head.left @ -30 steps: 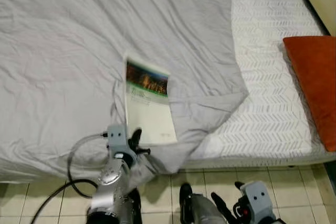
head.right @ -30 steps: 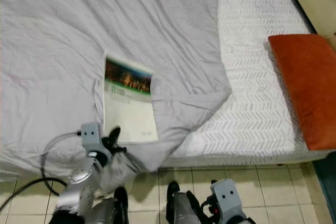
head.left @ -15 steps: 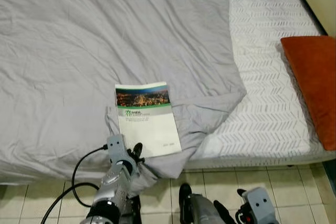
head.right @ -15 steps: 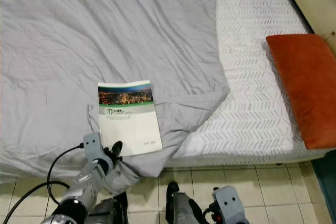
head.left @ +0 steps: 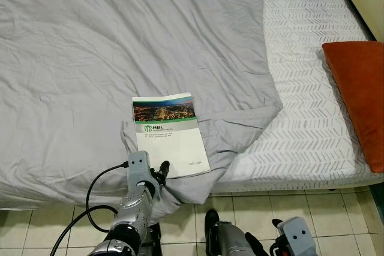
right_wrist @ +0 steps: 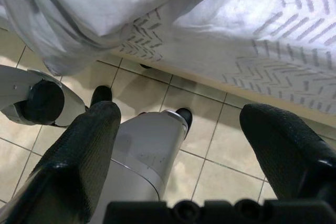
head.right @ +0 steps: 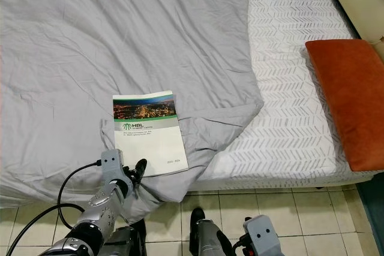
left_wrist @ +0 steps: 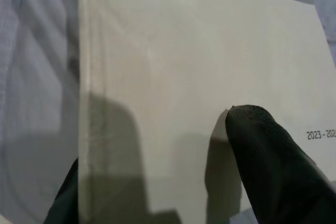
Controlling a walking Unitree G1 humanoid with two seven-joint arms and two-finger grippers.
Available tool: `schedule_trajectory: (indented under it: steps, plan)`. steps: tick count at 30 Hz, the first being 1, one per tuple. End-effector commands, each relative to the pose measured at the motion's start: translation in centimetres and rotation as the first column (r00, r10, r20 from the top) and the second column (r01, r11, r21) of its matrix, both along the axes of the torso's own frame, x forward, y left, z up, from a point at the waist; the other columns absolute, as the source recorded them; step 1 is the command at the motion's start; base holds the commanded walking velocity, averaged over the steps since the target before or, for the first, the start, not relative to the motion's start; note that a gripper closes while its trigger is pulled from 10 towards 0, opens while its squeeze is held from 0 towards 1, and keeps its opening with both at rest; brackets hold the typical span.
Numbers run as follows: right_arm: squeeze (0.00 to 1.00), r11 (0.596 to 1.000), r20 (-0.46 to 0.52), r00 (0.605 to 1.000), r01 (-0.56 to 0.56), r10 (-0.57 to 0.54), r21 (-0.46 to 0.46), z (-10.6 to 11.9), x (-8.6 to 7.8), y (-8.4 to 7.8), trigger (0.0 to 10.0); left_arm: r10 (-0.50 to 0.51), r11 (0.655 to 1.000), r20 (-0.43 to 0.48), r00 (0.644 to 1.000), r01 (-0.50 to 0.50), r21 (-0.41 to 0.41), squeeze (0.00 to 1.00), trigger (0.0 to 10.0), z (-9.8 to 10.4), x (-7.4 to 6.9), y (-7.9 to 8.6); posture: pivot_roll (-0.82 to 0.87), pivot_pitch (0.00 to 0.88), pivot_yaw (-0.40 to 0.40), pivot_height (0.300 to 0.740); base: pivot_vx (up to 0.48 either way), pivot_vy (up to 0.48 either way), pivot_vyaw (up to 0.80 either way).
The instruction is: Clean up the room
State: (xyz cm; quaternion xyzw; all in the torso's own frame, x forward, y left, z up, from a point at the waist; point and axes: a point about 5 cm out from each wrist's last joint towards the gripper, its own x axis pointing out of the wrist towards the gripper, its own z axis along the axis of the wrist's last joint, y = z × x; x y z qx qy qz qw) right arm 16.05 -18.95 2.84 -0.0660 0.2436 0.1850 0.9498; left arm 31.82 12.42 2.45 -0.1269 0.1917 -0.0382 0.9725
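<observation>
Black rubber fingertips (left_wrist: 268, 145) of my left gripper (head.left: 157, 175) sit at the near edge of the booklet (head.left: 170, 136), one pad pressed flat on the white cover and the other under the booklet at the spine edge, so as I read it the jaws are spread above and below the booklet rather than clamped on anything. My right gripper (right_wrist: 184, 145) hangs idle below the mattress edge, fingers wide apart over the tiled floor (right_wrist: 205, 166), nowhere near the booklet. That booklet is my landmark: it lies face up on the grey duvet (head.left: 90, 58), close to the bed's near edge, with a bunched fold of duvet just beneath its near corner. To lift it well, I judge I need one finger kept under the cover edge and the other on top, closing only on paper; the loose cloth right beside the booklet could easily get pinched in with it. A thin glossy cover will probably flex and slip, so a deep bite near the spine should hold better than a corner pinch. Beyond the booklet, past the duvet's turned-back flap, lies the white patterned sheet (head.left: 312, 88), and further off to its right an orange pillow (head.left: 360, 94).
</observation>
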Motion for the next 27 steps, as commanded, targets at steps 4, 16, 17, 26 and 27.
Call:
schedule_trajectory:
  steps: [4,16,17,26,27]
  plan:
    - [0.00,1.000,-0.047,0.999,0.001,-0.001,-0.014,-0.5,-1.2,-0.3,10.0,-0.088,0.978,0.019,0.996,0.083,0.190,0.00,10.0,-0.5,-0.6,-0.8,-0.19,0.404,-0.073,0.740,0.000,0.000,0.00]
    - [0.00,1.000,-0.058,0.998,-0.007,0.006,-0.019,-0.7,-1.4,-0.3,10.0,-0.187,0.901,0.028,0.982,0.159,0.404,0.00,10.0,-1.2,-1.6,-1.7,-0.18,0.410,-0.072,0.740,0.000,0.000,0.00]
    - [0.00,1.000,-0.059,0.998,-0.007,0.006,-0.020,-0.7,-1.4,-0.3,10.0,-0.177,0.904,0.024,0.984,0.153,0.398,0.00,10.0,-1.3,-1.6,-1.6,-0.18,0.410,-0.072,0.740,0.000,0.000,0.00]
    - [0.00,1.000,-0.070,0.997,-0.015,0.013,-0.021,-0.8,-1.6,-0.3,10.0,-0.144,0.892,-0.002,0.990,0.131,0.433,0.53,10.0,-2.2,-2.7,-1.5,-0.18,0.414,-0.071,0.740,0.000,0.000,0.00]
    - [0.00,1.000,-0.070,0.997,-0.015,0.013,-0.021,-0.8,-1.6,-0.3,10.0,-0.144,0.892,-0.002,0.990,0.131,0.433,0.53,10.0,-2.2,-2.7,-1.5,-0.18,0.414,-0.071,0.740,0.000,0.000,0.00]
